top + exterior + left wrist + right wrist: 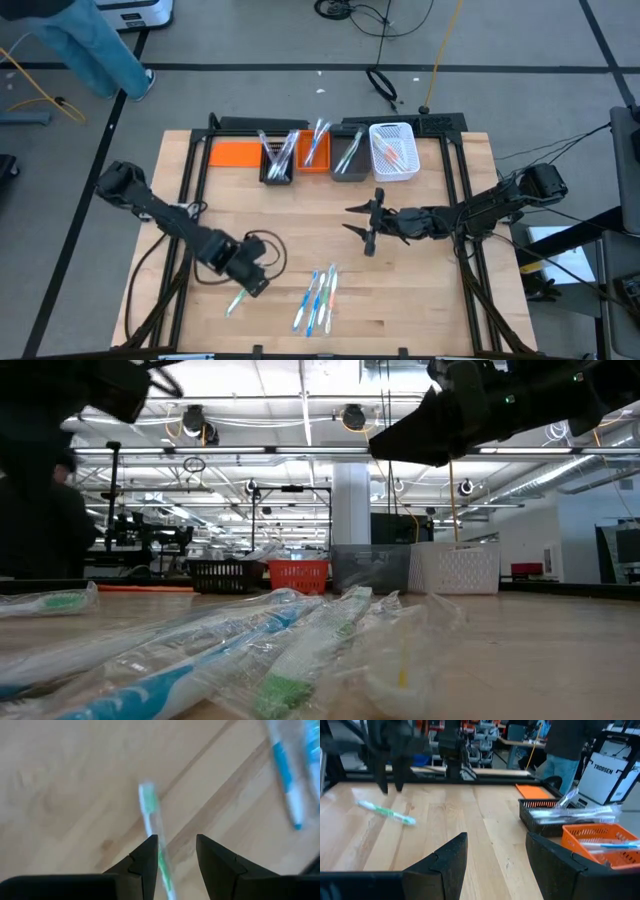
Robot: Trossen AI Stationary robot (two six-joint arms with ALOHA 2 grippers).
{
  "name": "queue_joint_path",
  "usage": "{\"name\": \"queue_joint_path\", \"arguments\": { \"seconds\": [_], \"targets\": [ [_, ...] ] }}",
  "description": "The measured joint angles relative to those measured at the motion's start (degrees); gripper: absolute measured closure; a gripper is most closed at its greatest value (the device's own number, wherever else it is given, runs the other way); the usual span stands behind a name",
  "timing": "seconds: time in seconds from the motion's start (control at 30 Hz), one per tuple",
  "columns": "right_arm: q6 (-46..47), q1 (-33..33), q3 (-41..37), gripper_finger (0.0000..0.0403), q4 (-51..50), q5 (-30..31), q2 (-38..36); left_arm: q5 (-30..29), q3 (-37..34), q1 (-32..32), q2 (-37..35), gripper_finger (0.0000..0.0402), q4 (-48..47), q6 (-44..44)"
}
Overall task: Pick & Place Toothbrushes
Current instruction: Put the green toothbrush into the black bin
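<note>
A lone green-and-white toothbrush (236,303) lies flat on the wood near the table's near left; it also shows in the left wrist view (150,815) and the right wrist view (385,812). My left gripper (252,281) (176,845) hovers open just above its handle, clear of it. Several wrapped blue, green and white toothbrushes (318,298) (250,650) lie in a loose pile near the near edge. My right gripper (365,222) (495,850) is open and holds nothing, raised over the table's middle right.
Along the far edge stand an orange tray (235,153), a black bin (277,162), an orange bin (315,155), a grey bin (350,160) and a white basket (393,152), several holding toothbrushes. A person (90,40) stands beyond the far left corner.
</note>
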Motion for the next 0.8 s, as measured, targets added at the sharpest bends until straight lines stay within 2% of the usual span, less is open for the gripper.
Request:
{"name": "queue_joint_path", "arguments": {
  "seconds": [0.1,0.37,0.63,0.8],
  "targets": [
    [-0.1,0.0,0.0,0.0206,2.0,0.0,0.0,-1.1,-1.6,-2.8,0.1,0.027,0.6,-3.8],
    [-0.5,0.0,0.0,0.0206,5.8,0.1,0.0,-0.5,-8.5,-6.6,0.1,0.027,14.0,-8.9],
    [-0.6,0.0,0.0,0.0207,5.9,0.1,0.0,1.5,-12.4,-7.9,0.1,0.027,14.8,-15.2],
    [-0.6,0.0,0.0,0.0207,5.8,0.1,0.0,1.4,-13.6,-7.9,0.1,0.027,18.0,-15.6]
  ]
}}
